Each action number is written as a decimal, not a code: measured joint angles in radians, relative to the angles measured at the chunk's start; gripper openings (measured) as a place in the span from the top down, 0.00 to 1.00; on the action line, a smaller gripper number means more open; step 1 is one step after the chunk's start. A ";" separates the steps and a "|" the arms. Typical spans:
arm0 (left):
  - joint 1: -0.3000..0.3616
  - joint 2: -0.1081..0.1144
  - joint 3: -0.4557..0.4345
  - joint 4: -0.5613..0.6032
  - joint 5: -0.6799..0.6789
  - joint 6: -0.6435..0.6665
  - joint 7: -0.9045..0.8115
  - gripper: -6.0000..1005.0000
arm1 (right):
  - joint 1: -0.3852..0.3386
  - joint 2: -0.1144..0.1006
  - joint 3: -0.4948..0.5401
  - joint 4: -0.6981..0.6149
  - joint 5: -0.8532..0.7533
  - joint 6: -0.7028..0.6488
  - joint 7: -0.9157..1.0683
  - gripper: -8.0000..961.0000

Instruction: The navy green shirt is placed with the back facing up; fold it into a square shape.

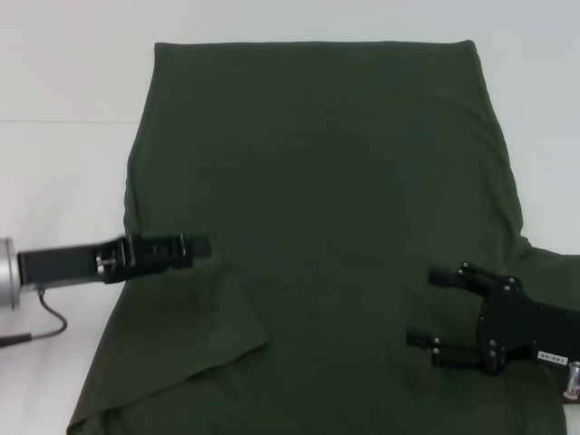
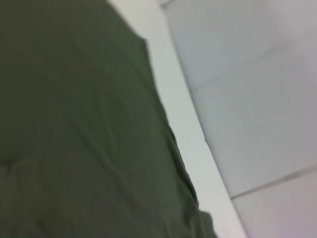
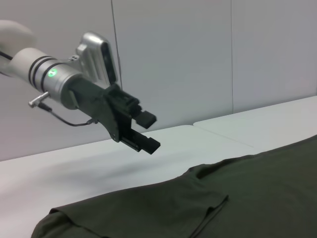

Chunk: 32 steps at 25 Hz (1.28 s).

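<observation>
The navy green shirt [image 1: 317, 181] lies flat on the white table [image 1: 54, 181], plain side up. Its left sleeve [image 1: 199, 331] is folded inward over the body; the right sleeve [image 1: 544, 263] still lies spread out. My left gripper [image 1: 204, 245] hovers over the shirt's left edge, open and empty; in the right wrist view it [image 3: 151, 131] hangs above the cloth [image 3: 257, 193] with its jaws apart. My right gripper [image 1: 422, 305] is open and empty over the shirt's lower right part. The left wrist view shows only cloth [image 2: 74, 124], the table's edge [image 2: 183, 114] and the pale wall.
The white table [image 3: 99, 168] shows bare on the left of the shirt and along the far side. A pale wall [image 3: 198, 59] stands behind the table. The left arm's cable [image 1: 50, 322] hangs near the front left.
</observation>
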 joint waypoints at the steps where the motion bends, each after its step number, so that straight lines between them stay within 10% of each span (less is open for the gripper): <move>1: 0.009 -0.005 0.000 0.006 -0.002 0.007 0.073 0.60 | -0.001 0.000 0.002 0.000 0.000 0.000 0.000 0.03; 6: 0.070 -0.040 0.000 0.025 -0.059 0.082 0.550 0.49 | -0.013 -0.001 0.087 0.004 0.002 -0.001 0.036 0.03; 14: 0.132 -0.071 0.059 0.092 -0.077 0.164 0.945 0.05 | -0.043 -0.009 0.201 -0.084 0.004 -0.018 0.380 0.03; 32: 0.153 -0.080 0.075 0.098 -0.070 0.109 1.038 0.06 | -0.056 -0.011 0.133 -0.615 -0.298 -0.058 1.306 0.04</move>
